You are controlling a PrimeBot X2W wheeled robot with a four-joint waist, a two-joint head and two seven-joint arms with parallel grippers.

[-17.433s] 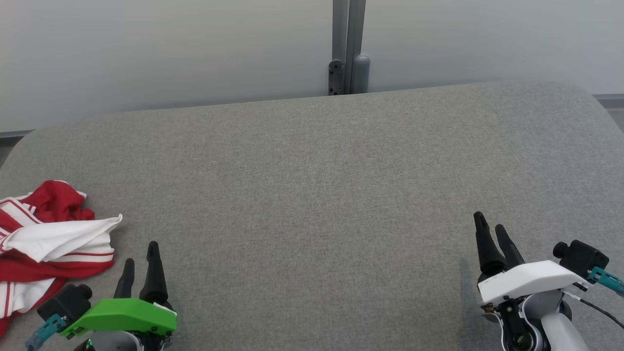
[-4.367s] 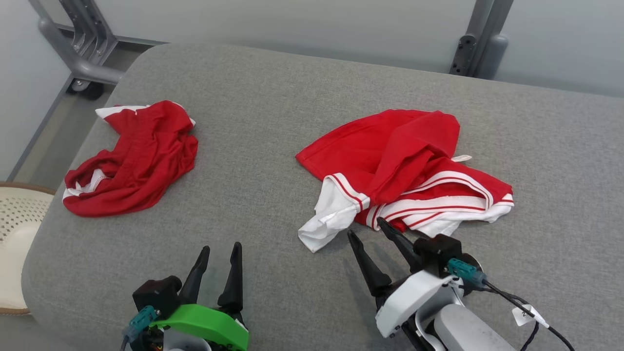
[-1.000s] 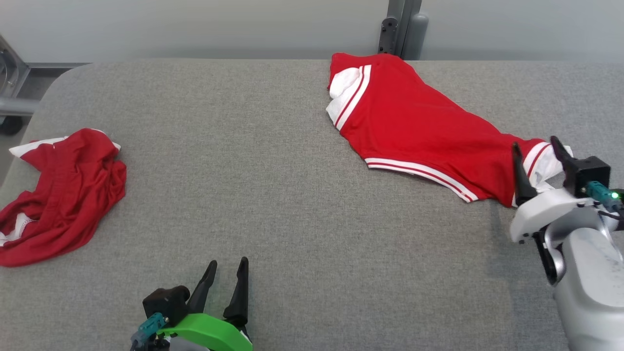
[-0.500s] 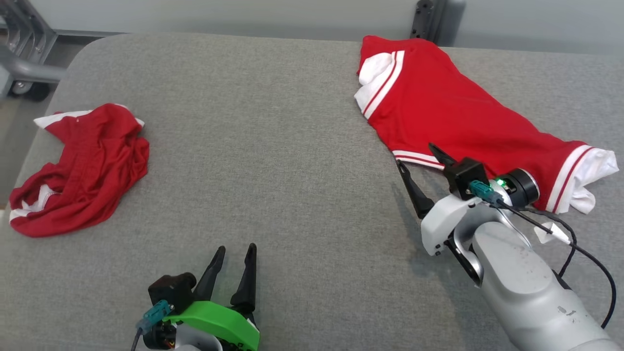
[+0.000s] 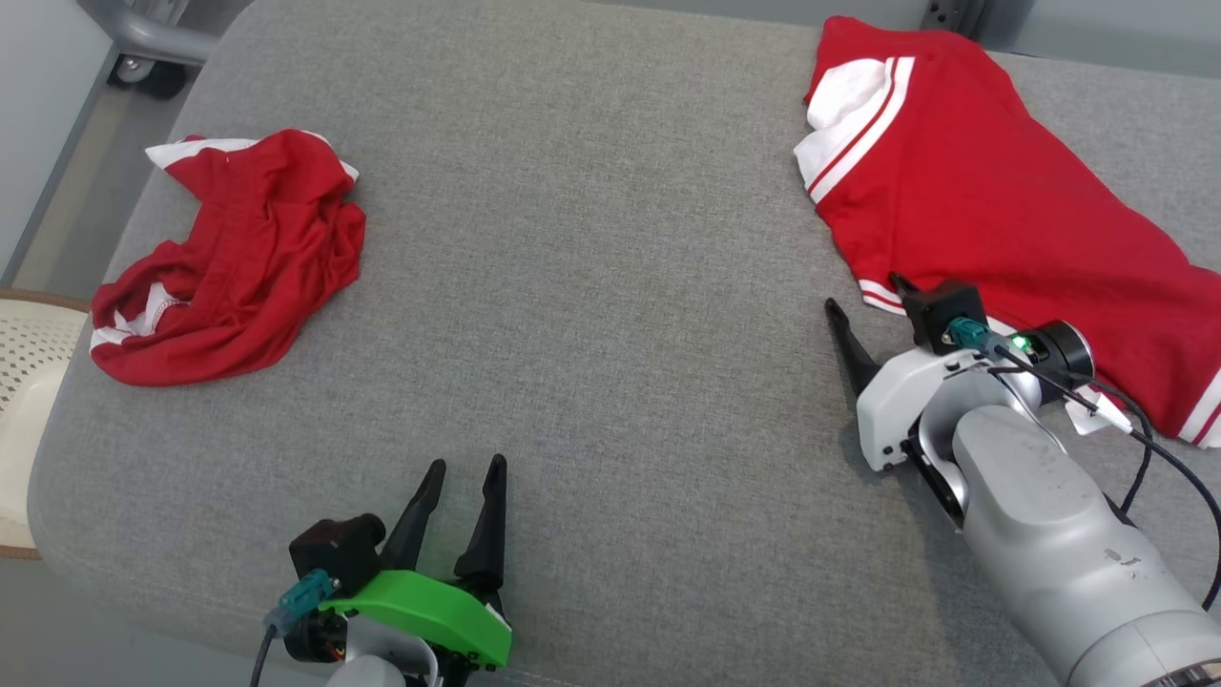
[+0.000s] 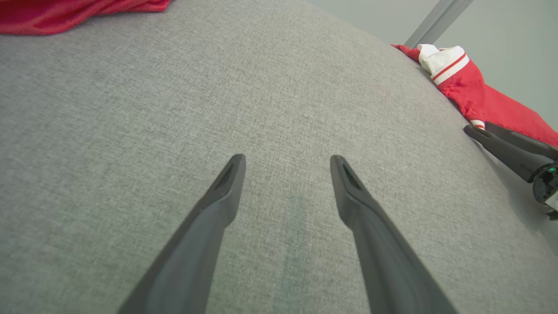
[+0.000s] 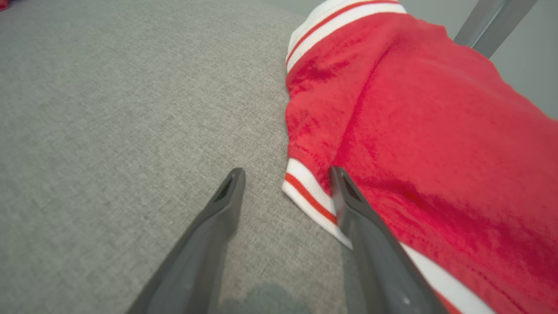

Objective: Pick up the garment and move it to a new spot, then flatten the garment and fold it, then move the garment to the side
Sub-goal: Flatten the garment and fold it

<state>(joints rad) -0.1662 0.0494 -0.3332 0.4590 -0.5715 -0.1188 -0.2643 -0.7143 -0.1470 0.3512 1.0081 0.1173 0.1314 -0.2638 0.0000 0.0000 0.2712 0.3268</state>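
Garment (image 5: pixel 1002 191) edge at right pincer (image 5: pixel 864 292)

The left pincer (image 5: pixel 465 469) sits by the near edge of the surface (image 5: pixel 591 315), fingers spread, while the right pincer (image 5: pixel 864 294) reaches farther in on its pale forearm (image 5: pixel 1040 534), fingers likewise apart.

Spread red garment (image 5: pixel 1002 191) runs off the right edge in the head view, and the right arm (image 5: pixel 1040 515) covers a stretch of its striped hem. One finger of the right gripper (image 5: pixel 866 292) mostly hides behind its wrist camera (image 5: pixel 940 310). Can't tell if it touches cloth. The cream perforated thing (image 5: pixel 24 382) at left is cut off too.
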